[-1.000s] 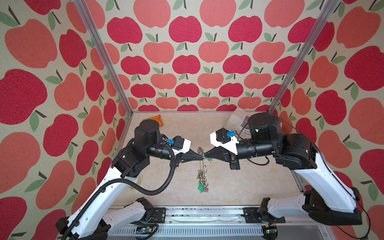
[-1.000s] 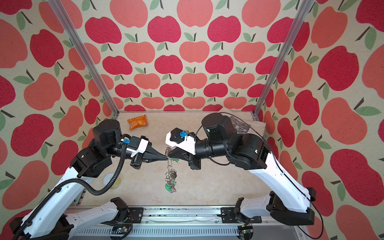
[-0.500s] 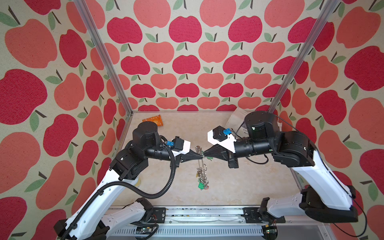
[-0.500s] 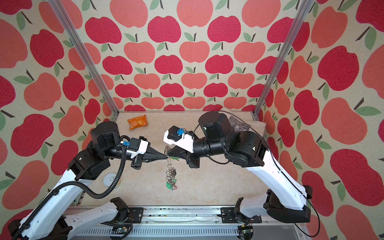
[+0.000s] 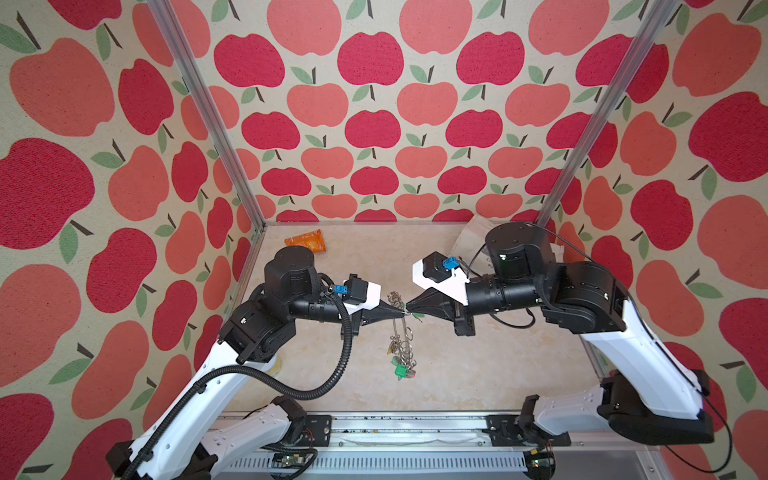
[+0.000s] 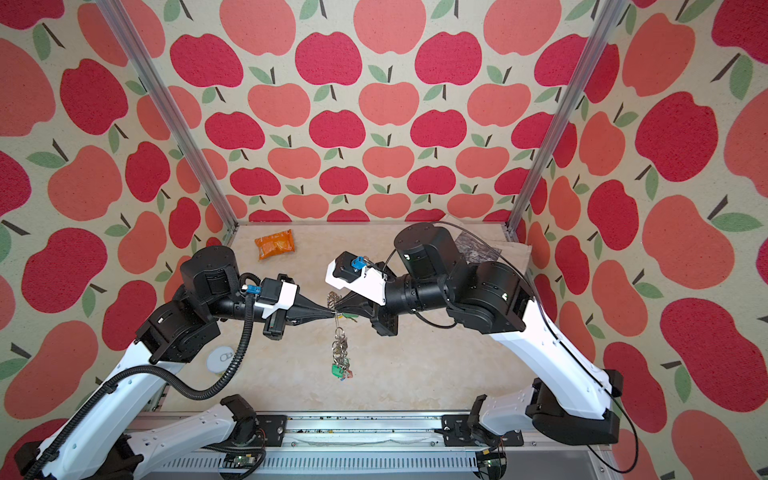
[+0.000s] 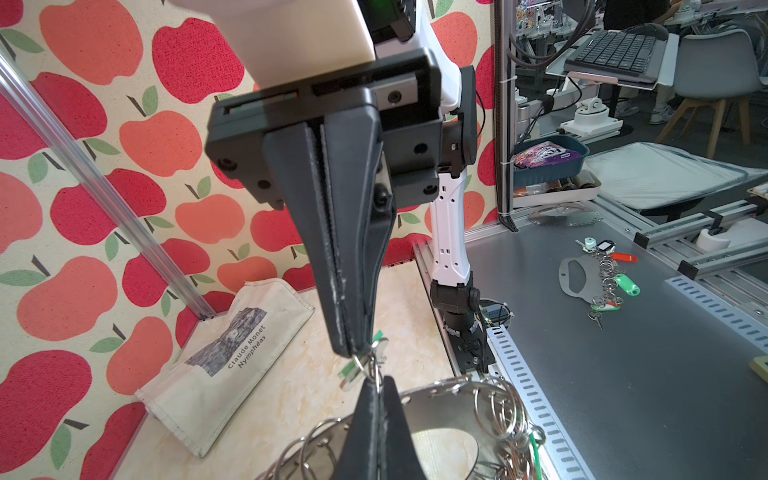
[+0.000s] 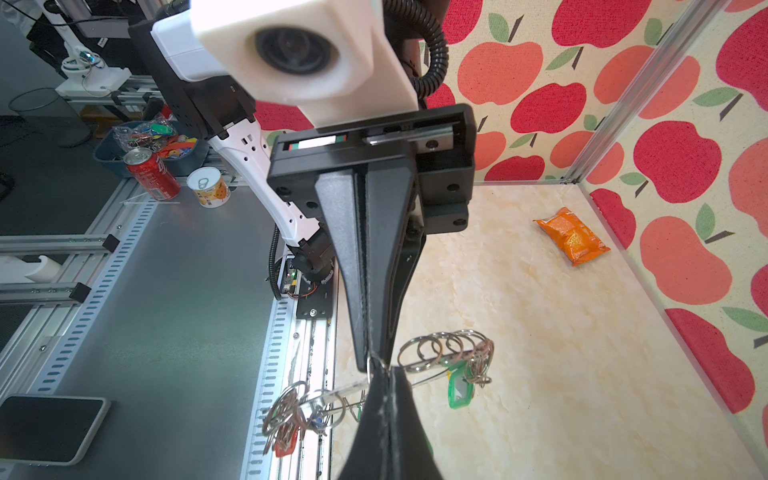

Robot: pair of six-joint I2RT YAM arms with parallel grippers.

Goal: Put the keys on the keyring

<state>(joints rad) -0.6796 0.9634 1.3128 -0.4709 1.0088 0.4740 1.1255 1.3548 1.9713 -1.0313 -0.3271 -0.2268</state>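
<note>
The keyring [image 5: 400, 336] hangs edge-on in mid-air over the middle of the table, also in the other top view [image 6: 340, 340]. Tagged keys [image 5: 402, 370] dangle at its low end. My left gripper [image 5: 400, 312] is shut on one wire ring at the disc's rim; the grey disc [image 7: 440, 411] with its wire rings spreads behind those fingers. My right gripper [image 5: 410, 309] meets it tip to tip, shut on a thin wire ring. The right wrist view shows the rim rings [image 8: 444, 347], a green tag [image 8: 459, 390] and a red tag [image 8: 286, 444].
An orange packet [image 5: 305, 240] lies at the back left of the floor. A cream cloth bag [image 7: 232, 345] lies in the back right corner. A white round lid [image 6: 222, 359] sits under the left arm. Apple-print walls close three sides.
Both grippers, still tip to tip, have drifted slightly left and toward the back, and the hanging keyring moved with them. Both grips are unchanged.
</note>
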